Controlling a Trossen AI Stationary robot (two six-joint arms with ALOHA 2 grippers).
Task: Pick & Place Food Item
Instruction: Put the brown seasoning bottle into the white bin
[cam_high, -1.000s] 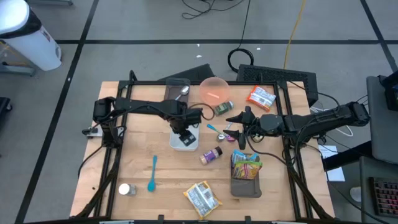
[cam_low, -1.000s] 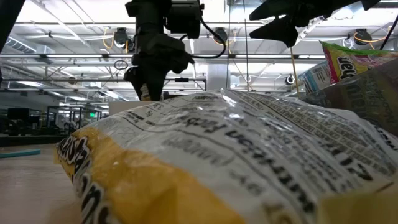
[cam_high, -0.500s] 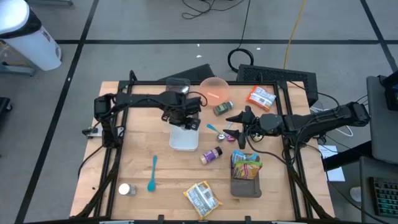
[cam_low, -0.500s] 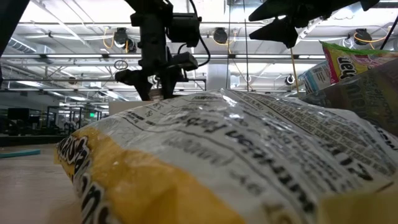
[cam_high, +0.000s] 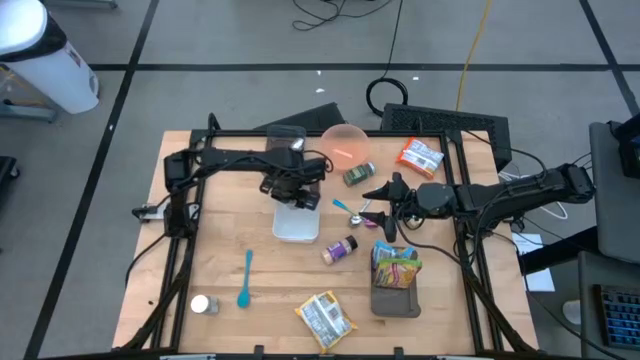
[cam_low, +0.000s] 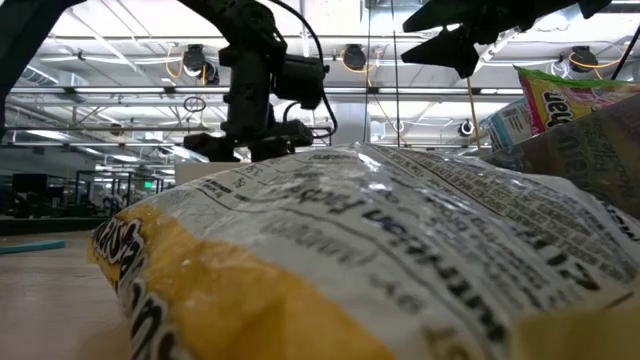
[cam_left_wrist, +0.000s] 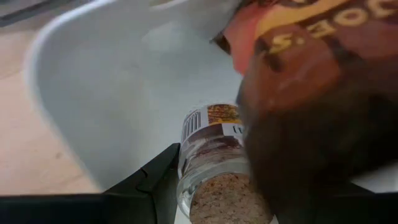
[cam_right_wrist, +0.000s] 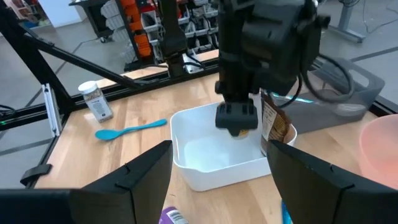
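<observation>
- A white tray (cam_high: 296, 225) is seen near the middle of the wooden surface (cam_high: 220, 260); a brown snack packet (cam_right_wrist: 274, 127) leans against one of its inner walls, and the rest of its floor is bare.
- A dark bin (cam_high: 396, 298) on the right side of the surface holds a green and yellow bag (cam_high: 396, 262).
- A pink bowl (cam_high: 345, 143) and a grey tray with a spoon (cam_high: 288, 141) sit at the far edge of the surface.
- A small spice jar (cam_left_wrist: 214, 163) is pinched between the fingers of the left tool (cam_high: 292, 196), directly above the far end of the white tray and beside the packet.
- Compared with a second ago, the left tool is seen nearer the tray's far end, and the left arm's elbow is about where it was.
- The left arm is stretched along the far rail, its wrist bent downward.
- The right tool (cam_high: 383, 208) is held with fingers spread, empty, above the surface right of the tray, its place unchanged.
- A yellow chip bag (cam_high: 326, 316) lies at the near edge.
</observation>
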